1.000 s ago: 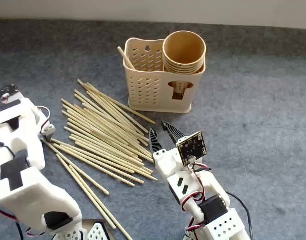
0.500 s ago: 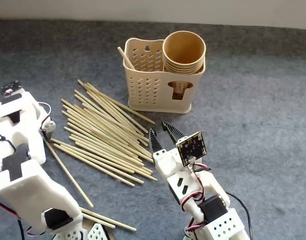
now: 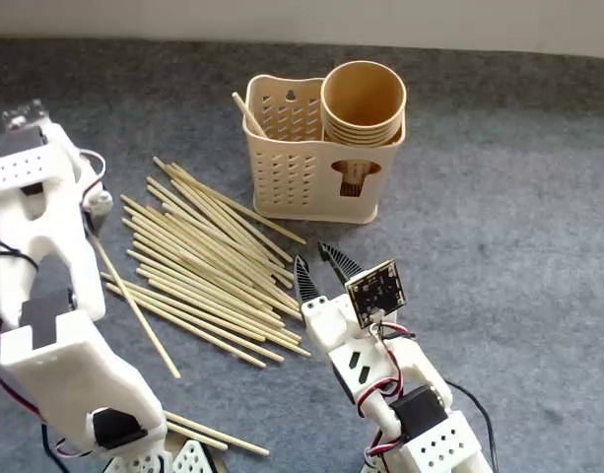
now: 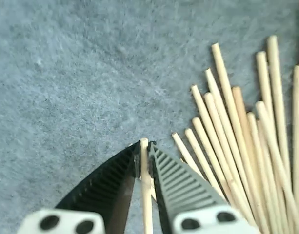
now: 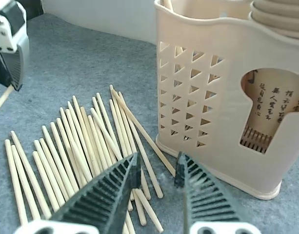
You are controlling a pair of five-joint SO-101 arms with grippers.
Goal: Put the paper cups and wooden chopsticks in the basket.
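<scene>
Chopstick transfer in hand: my left pincer [image 4: 145,145], closed on one chopstick [image 4: 147,204], must next reach the basket [image 3: 300,182] and release.

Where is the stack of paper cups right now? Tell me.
In the high view the paper cups stand nested in the right compartment of the basket, at the table's far side beyond the loose chopsticks.

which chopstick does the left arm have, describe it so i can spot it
Start at the cream basket at the back of the table, then find the chopstick pile fanned out beside it. The held chopstick sits alone next to that pile, one end pinched between the fingers of the left gripper.
</scene>
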